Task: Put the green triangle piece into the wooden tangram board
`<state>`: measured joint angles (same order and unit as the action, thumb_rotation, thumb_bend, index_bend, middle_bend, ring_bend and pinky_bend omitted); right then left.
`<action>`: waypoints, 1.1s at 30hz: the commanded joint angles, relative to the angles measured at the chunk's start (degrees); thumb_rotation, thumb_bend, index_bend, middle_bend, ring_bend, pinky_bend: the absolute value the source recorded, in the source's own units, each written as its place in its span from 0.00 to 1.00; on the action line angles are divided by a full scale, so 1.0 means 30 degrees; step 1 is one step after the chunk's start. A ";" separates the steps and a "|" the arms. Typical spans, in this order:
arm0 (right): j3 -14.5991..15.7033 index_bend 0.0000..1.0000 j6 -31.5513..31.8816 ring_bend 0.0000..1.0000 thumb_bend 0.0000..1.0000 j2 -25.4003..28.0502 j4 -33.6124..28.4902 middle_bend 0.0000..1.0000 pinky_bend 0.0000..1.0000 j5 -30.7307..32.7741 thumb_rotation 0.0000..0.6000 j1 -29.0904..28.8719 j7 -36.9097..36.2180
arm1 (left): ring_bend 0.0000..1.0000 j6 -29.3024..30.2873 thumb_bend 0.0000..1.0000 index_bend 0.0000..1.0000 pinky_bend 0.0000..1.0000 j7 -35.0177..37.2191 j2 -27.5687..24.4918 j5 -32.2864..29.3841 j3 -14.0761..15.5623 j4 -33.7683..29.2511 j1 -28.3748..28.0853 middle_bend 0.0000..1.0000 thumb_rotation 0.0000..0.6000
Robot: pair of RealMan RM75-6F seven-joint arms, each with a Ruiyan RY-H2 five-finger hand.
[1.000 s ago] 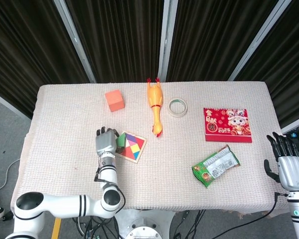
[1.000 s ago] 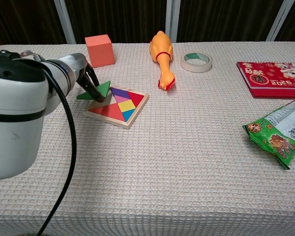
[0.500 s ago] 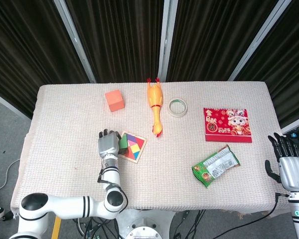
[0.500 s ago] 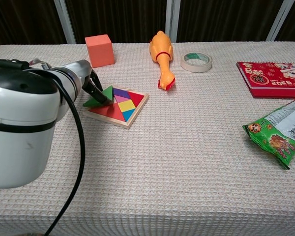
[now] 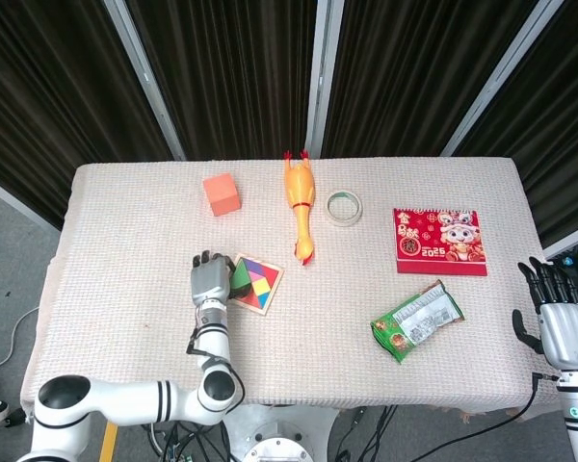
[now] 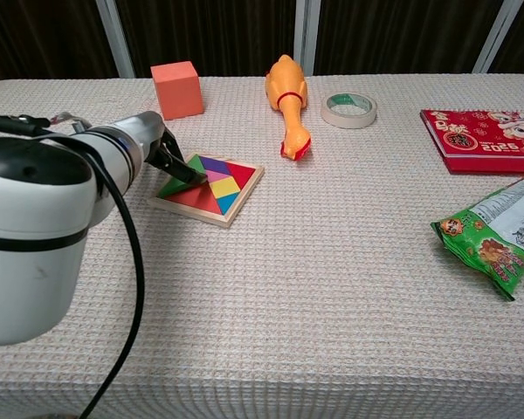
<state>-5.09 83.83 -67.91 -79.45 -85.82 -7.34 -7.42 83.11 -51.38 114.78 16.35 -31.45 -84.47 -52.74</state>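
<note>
The wooden tangram board (image 5: 257, 285) (image 6: 211, 188) lies on the table left of centre, filled with coloured pieces. My left hand (image 5: 210, 281) (image 6: 157, 148) sits at its left edge and presses on the green triangle piece (image 5: 239, 278) (image 6: 182, 176), which now lies low over the board's left corner. Whether the triangle rests flat in its slot I cannot tell. The fingers (image 6: 179, 166) cover part of it. My right hand (image 5: 556, 316) hangs past the table's right edge with its fingers apart and nothing in it.
An orange cube (image 5: 221, 193) stands at the back left. A rubber chicken (image 5: 301, 209) and a tape roll (image 5: 344, 207) lie behind the board. A red booklet (image 5: 439, 241) and a green snack bag (image 5: 417, 320) lie on the right.
My left hand has shifted right and lowered the green triangle, from tilted above the board's left edge down onto its left corner. The right hand has stayed still.
</note>
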 commanded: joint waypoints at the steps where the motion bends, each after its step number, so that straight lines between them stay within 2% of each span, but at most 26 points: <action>1: 0.0007 0.00 -0.0020 0.00 0.43 -0.0011 0.0012 0.00 0.00 0.0004 1.00 -0.0005 -0.0003 | 0.02 -0.0076 0.24 0.39 0.04 0.0058 -0.0028 0.0106 0.0066 -0.0012 0.0060 0.18 0.76; 12: 0.0008 0.00 -0.0011 0.00 0.44 0.0031 -0.0077 0.00 0.00 -0.0002 1.00 -0.0002 0.0024 | 0.02 -0.0267 0.21 0.26 0.04 0.0254 -0.0362 0.0842 0.0459 -0.0626 0.0307 0.17 0.81; 18: 0.0011 0.00 -0.0069 0.00 0.44 0.0032 -0.0093 0.00 0.00 0.0013 1.00 -0.0025 0.0055 | 0.02 -0.0062 0.21 0.23 0.04 0.0479 -0.0679 0.1809 0.0715 -0.1316 0.0369 0.16 0.83; 20: 0.0018 0.00 -0.0067 0.00 0.44 0.0035 -0.0089 0.00 0.00 0.0013 1.00 -0.0019 0.0071 | 0.02 -0.0120 0.21 0.23 0.04 0.0524 -0.0999 0.2561 0.1126 -0.1893 0.0414 0.15 0.90; 21: 0.0013 0.00 -0.0039 0.00 0.44 0.0038 -0.0091 0.00 0.00 0.0012 1.00 -0.0007 0.0066 | 0.01 -0.0431 0.21 0.22 0.04 0.0619 -0.1341 0.3184 0.1569 -0.2383 0.0501 0.14 0.96; 23: -0.0005 0.00 -0.0004 0.00 0.44 0.0063 -0.0117 0.00 0.00 0.0032 1.00 0.0013 0.0023 | 0.00 -0.1138 0.21 0.20 0.04 0.0759 -0.2029 0.4195 0.2474 -0.3054 0.0706 0.13 1.00; 27: -0.0057 0.00 0.0028 0.00 0.44 0.0151 -0.0205 0.00 0.00 0.0116 1.00 0.0047 -0.0016 | 0.00 -0.2767 0.21 0.17 0.03 0.1385 -0.3644 0.5697 0.4159 -0.4199 0.1332 0.11 1.00; 33: -0.0043 0.00 -0.0260 0.00 0.44 0.0144 -0.0401 0.00 0.00 0.0224 1.00 -0.0053 0.0232 | 0.00 -0.4017 0.21 0.16 0.03 0.3077 -0.4505 0.7668 0.5340 -0.3473 0.1889 0.10 1.00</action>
<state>-5.24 83.16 -67.44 -80.57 -85.20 -7.45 -6.85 72.28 -43.70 101.98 37.81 -16.34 -95.87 -47.80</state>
